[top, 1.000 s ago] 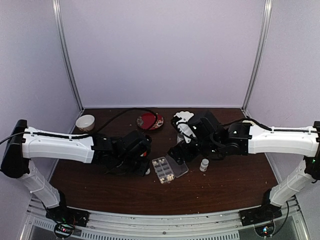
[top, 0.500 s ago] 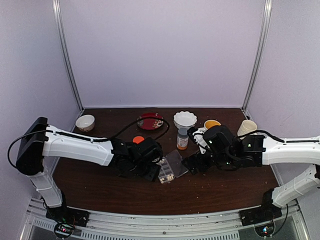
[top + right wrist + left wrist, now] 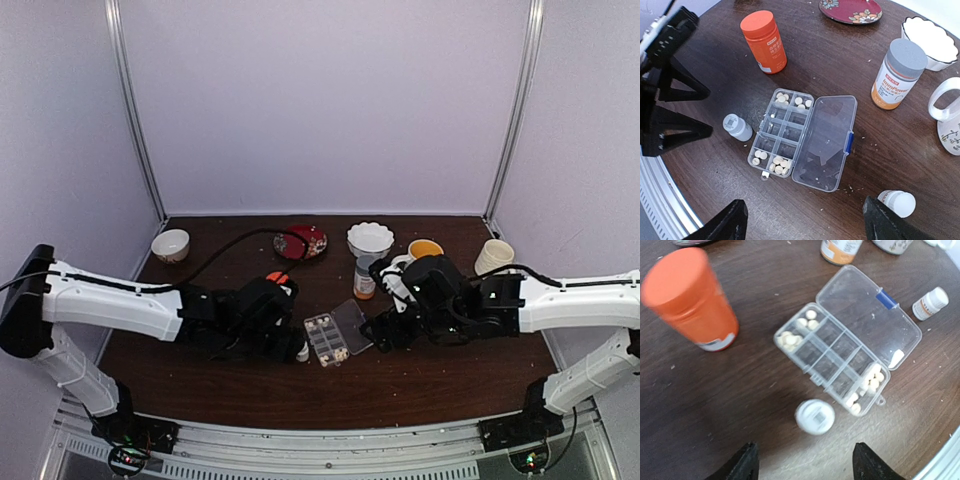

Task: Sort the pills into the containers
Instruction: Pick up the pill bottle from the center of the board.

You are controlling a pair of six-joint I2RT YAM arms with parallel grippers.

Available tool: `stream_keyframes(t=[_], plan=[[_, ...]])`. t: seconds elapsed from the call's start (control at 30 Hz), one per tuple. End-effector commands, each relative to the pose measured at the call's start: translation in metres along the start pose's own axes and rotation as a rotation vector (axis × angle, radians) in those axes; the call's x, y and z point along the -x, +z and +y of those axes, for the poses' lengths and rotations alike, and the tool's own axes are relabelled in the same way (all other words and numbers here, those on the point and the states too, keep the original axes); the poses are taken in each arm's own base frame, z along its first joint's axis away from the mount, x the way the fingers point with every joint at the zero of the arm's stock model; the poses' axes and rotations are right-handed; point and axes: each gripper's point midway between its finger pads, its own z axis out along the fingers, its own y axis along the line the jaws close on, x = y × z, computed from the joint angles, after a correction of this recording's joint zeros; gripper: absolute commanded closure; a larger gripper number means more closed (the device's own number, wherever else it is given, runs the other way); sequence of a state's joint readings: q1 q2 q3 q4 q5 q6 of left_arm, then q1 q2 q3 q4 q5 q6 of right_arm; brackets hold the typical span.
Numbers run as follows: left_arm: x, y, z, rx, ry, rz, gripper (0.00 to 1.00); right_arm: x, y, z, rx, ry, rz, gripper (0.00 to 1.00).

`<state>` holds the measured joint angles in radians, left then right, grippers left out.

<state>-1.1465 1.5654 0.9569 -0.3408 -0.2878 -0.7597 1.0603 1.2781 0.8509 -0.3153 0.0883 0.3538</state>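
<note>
Right wrist view: hovers right gripper (image 3: 805, 225) wide and empty over box (image 3: 763, 126), lid (image 3: 826, 142) flat so cells (image 3: 791, 133) take pills (image 3: 779, 165) (end ones filled); left gripper (image 3: 805, 467) likewise, above bottle (image 3: 814, 416).

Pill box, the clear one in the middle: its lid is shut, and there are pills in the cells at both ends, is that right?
Not quite. The pill box has its lid open, laid back flat beside the cells, as the right wrist view shows. The pills do sit in the end cells.

Small white bottle (image 3: 737, 127) stands just left of pill box (image 3: 785, 132), orange bottle (image 3: 763, 42) beyond; table (image 3: 330, 395) open in front
</note>
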Motion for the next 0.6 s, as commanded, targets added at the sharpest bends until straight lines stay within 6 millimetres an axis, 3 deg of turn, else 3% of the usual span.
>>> stream_keyframes(t=[0.0, 0.13, 0.27, 0.57], plan=[[0.021, -0.028, 0.023, -0.040, -0.133, -0.165, 0.33, 0.000, 0.013, 0.017, 0.021, -0.005, 0.030, 0.18], [0.018, -0.038, 0.034, -0.067, -0.126, -0.192, 0.33, 0.002, 0.023, 0.025, -0.022, -0.046, 0.058, 0.18], [0.006, -0.027, 0.028, -0.072, -0.082, -0.115, 0.33, 0.009, 0.027, 0.025, -0.049, -0.029, 0.037, 0.18], [0.007, 0.008, -0.016, 0.027, 0.040, 0.025, 0.35, 0.024, 0.005, -0.006, -0.190, 0.044, -0.078, 0.16]])
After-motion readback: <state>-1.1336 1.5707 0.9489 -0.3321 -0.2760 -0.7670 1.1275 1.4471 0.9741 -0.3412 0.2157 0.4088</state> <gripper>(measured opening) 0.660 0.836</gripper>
